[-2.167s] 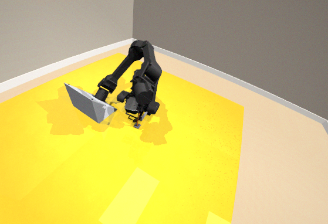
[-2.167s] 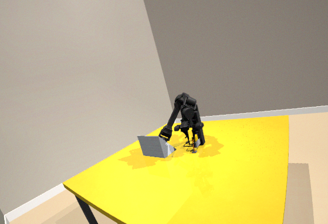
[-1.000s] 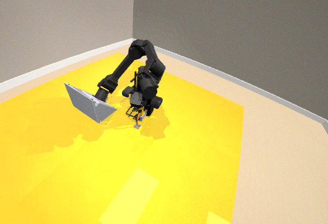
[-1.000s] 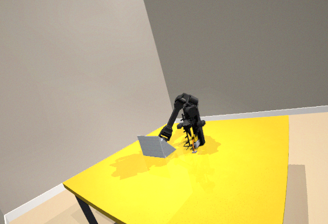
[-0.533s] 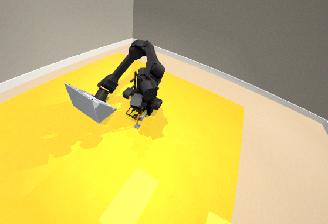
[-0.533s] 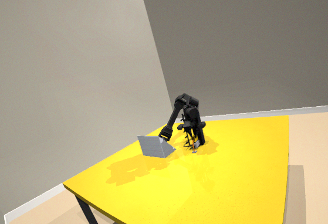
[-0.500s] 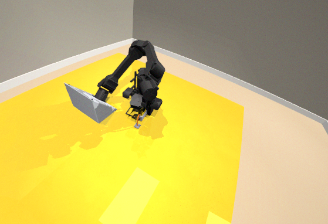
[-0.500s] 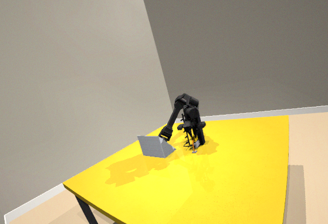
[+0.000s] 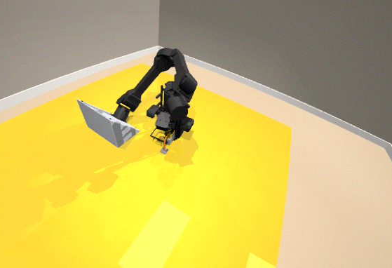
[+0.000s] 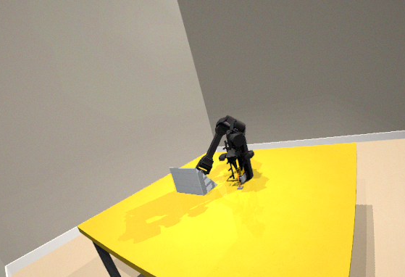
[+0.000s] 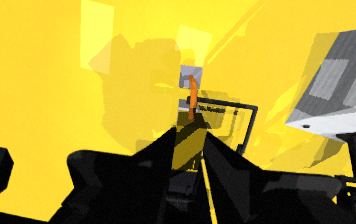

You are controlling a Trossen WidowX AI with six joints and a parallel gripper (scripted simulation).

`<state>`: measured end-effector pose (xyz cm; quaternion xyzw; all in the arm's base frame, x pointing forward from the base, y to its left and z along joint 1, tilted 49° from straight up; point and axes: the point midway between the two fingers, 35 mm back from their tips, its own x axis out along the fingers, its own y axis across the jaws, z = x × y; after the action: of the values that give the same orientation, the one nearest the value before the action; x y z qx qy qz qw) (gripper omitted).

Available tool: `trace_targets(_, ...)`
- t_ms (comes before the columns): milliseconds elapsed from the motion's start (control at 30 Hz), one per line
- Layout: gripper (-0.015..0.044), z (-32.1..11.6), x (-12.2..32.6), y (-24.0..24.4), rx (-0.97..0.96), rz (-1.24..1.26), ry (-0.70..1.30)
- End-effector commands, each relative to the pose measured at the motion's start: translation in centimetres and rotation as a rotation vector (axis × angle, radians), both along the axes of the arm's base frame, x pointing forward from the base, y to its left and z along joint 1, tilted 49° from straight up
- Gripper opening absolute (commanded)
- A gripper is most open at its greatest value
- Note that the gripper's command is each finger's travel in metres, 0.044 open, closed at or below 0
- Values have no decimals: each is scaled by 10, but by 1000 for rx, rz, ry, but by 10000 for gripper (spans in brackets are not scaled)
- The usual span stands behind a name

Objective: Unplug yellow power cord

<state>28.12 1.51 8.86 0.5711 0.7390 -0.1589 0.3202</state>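
The pincer (image 11: 189, 145) points down at the tabletop (image 11: 50, 75) and is clenched on something narrow between its two dark fingers. From the wrist view this looks like the near end of the cord (image 11: 191, 97), an orange strand that rises out of the gap and curves away to a small grey block (image 11: 191, 75) just ahead of the fingertips. Whether that block is the plug or part of the strip is too small to tell.

The grip sits low and close to the block, probably so that a pull acts straight along the cord rather than bending it.

A thin black wire frame (image 11: 235, 112) stands ahead and to the right of the pincer, near the cord. Further right, well apart, a grey tilted panel (image 11: 325, 95) rests on the tabletop beside the arm's base.

In the top view the arm (image 9: 178, 88) is folded over, its wrist directly above the cord (image 9: 166, 140).

The task seems mid-way: the grasp is made, while the pulling free and letting go are not yet done.
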Motion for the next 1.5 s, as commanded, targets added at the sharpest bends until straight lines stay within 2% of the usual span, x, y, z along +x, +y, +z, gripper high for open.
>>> trace_targets(0, 0, -6, 4, -6, -6, -2, -6)
trace_targets(833, 0, -33, 16, -34, -8, -6, -6)
trace_targets(967, 105, -28, 14, -22, -5, -8, -6)
trace_targets(1367, 420, -35, 19, -31, -7, -8, -6)
trace_targets(1400, 440, -39, 21, -37, -7, -8, -6)
trace_targets(1467, 440, -51, 28, -52, -8, -8, -7)
